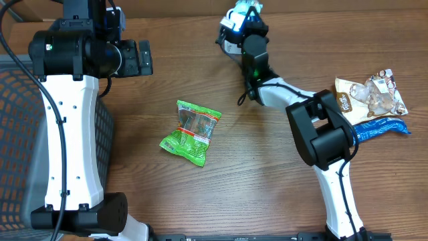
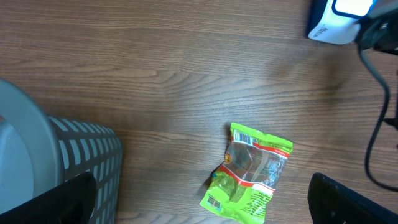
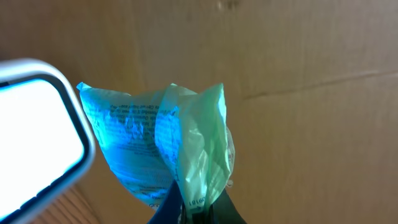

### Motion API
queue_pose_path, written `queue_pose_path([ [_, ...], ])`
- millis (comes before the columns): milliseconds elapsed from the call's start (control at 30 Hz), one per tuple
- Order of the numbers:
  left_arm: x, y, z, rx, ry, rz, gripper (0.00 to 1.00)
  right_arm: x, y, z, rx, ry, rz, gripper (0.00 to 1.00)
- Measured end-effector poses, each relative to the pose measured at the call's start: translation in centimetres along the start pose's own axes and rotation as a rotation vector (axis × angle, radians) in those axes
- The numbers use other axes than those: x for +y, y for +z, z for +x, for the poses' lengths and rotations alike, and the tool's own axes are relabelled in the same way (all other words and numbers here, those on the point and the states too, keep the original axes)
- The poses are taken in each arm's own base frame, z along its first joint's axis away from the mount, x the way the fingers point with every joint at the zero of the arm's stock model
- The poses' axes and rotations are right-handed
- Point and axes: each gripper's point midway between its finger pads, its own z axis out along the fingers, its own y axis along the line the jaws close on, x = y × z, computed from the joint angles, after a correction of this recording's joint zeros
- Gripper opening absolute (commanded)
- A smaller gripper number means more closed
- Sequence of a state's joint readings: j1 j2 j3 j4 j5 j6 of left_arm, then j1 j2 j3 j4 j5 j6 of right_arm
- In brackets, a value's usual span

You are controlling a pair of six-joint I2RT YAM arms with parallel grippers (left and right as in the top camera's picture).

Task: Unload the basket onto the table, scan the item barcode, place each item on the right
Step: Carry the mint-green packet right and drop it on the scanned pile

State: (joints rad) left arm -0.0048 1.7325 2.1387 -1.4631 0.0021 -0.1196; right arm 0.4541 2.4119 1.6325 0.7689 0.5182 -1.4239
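My right gripper [image 3: 196, 214] is shut on the bottom edge of a pale green packet [image 3: 186, 143], which stands upright above the jaws. The white scanner [image 3: 37, 130] glows just left of it, and cyan light falls on the packet's printed left half. From overhead, the right gripper [image 1: 244, 19] holds this packet at the scanner [image 1: 231, 33] by the table's far edge. A second, bright green packet [image 1: 190, 132] lies flat mid-table, also seen below my left wrist [image 2: 252, 171] with a small barcode facing up. My left gripper [image 2: 202, 196] hangs open above the table, holding nothing.
A grey mesh basket [image 1: 13, 134] stands at the left edge, its wall [image 2: 81, 162] close under the left wrist. A tan snack bag [image 1: 371, 94] and a blue packet [image 1: 381, 127] lie at the right. A black cable [image 2: 379, 124] trails from my right arm.
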Motion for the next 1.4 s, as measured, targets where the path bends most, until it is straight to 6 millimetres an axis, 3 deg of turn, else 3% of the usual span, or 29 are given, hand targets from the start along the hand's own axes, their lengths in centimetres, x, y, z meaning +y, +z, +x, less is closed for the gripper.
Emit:
queue_pose_path([
  [267,0.0,0.0,0.0,0.000,0.000,0.000,1.00,1.8,-2.3,-3.0,0.032,-0.016,-0.055,0.04],
  [433,0.0,0.0,0.0,0.000,0.000,0.000,1.00,3.0,-5.0,-3.8,0.081,-0.125,-0.258,0.04],
  [533,0.0,0.0,0.0,0.000,0.000,0.000,0.99,1.4,-7.6,-4.5,0.092,-0.124,-0.366,0.04],
  [700,0.0,0.0,0.0,0.000,0.000,0.000,1.00,-3.9,-13.0,-5.7,0.084,0.025,-0.502,0.04],
  [900,0.0,0.0,0.0,0.000,0.000,0.000,1.00,-8.2,-19.5,-4.3,0.090,0.338,-0.754,0.04],
  [1000,0.0,0.0,0.0,0.000,0.000,0.000,1.00,-9.1,-21.1,-1.6,0.186,0.530,-0.857,0.04],
  [1067,0.0,0.0,0.0,-0.001,0.000,0.000,1.00,-9.1,-21.7,1.5,0.316,0.650,-0.903,0.04],
  [1200,0.0,0.0,0.0,0.000,0.000,0.000,1.00,-9.0,-21.4,9.6,0.654,0.938,-0.874,0.04],
  [1400,0.0,0.0,0.0,-0.001,0.000,0.000,1.00,-9.1,-20.2,22.5,1.026,1.376,-0.622,0.04],
])
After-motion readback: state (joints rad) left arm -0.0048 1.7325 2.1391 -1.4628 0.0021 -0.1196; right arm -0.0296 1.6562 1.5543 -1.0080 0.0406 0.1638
